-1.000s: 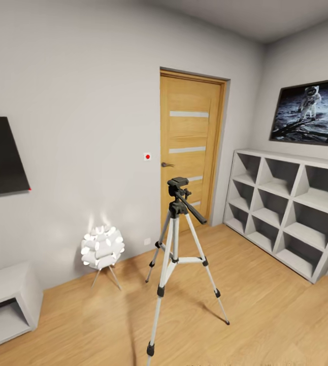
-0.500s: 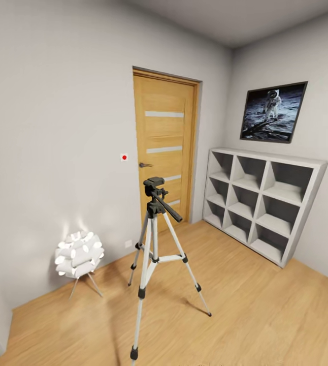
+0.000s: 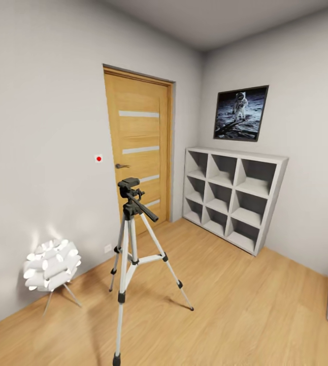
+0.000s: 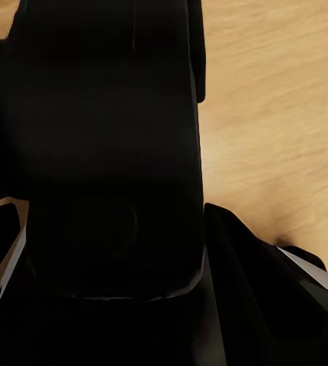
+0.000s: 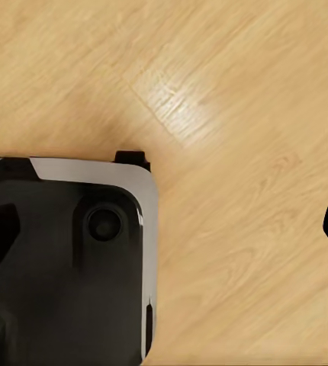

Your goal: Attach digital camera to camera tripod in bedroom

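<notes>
Camera tripod (image 3: 131,239) upright before wooden door (image 3: 138,152)

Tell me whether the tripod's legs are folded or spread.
Spread: the camera tripod stands upright on the wood floor, its three legs splayed apart.

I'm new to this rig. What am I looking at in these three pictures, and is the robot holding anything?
These are simulator renders from a wheeled two-armed robot. The head view looks into a bedroom: the camera tripod stands on the wood floor with nothing on its head, beside a white lamp, before a wooden door; white cube shelves and an astronaut poster are to the right. The right wrist view looks down at the floor past dark parts of the robot's own body; a black object fills most of the left one. I cannot tell from them whether either gripper holds anything.
</notes>
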